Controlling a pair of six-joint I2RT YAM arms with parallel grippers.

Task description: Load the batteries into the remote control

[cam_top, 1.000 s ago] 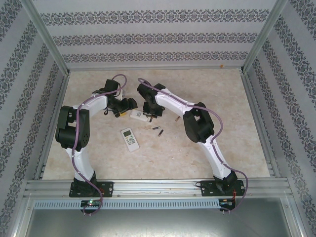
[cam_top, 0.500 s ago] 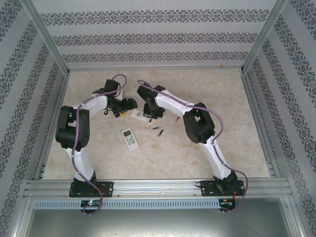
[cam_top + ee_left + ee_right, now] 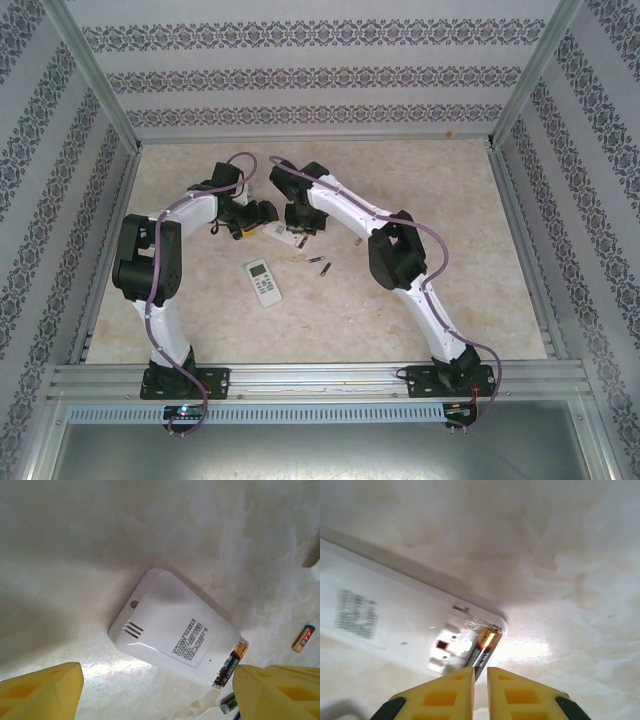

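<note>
One battery (image 3: 484, 645) sits in the face-down remote control (image 3: 170, 630) just ahead of the closed, empty right jaws, the open left jaws straddle it, and remaining batteries (image 3: 304, 637) lie loose outside them.

From the top camera, both arms (image 3: 340, 205) cover only the edges of the remote (image 3: 277, 231), which lies between the table's middle and its far edge. The loose batteries (image 3: 325, 269) at mid-table are specks to me. My left wrist camera crops another battery (image 3: 229, 703) at its bottom edge, and the label print (image 3: 190, 640) is unreadable. The right gripper (image 3: 480, 675) hides the near end of the seated battery (image 3: 484, 647).
</note>
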